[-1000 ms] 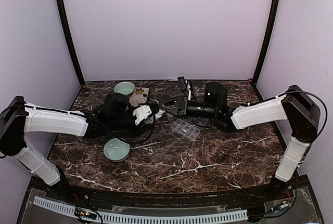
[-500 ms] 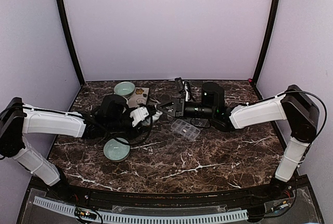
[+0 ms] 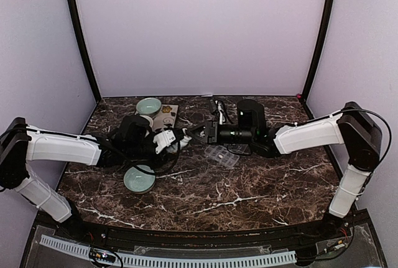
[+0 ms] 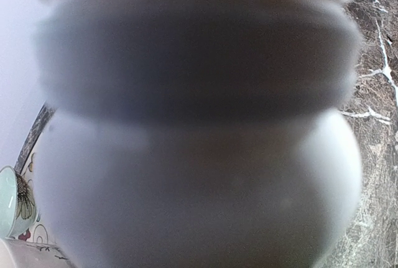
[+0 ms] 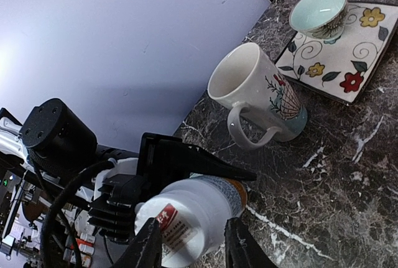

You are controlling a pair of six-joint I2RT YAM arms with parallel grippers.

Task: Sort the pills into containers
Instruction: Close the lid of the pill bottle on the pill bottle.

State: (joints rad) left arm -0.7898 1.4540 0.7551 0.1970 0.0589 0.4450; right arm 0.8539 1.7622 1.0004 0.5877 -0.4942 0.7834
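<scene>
Two arms reaching inward over a dark marbled tabletop (image 3: 249, 193), meeting just left of centre in the overhead view. Clamped in the left tool (image 3: 180, 136), a white pill bottle (image 5: 199, 203) with a red label, lying on its side and filling the left wrist view as a pale blur. Around the bottle's near end, the right tool (image 5: 193, 237), one finger on each side; gripping or merely flanking, impossible to tell. At centre frame overhead, the clear pill-organiser box (image 3: 222, 155), flat on the tabletop just below the right tool, apart from both tools. Lower left, a pale green bowl (image 3: 138, 179); in the right wrist view, upper right, a white mug (image 5: 255, 94) beside a second bowl (image 5: 318, 8) on a flowered tray (image 5: 348, 63).
</scene>
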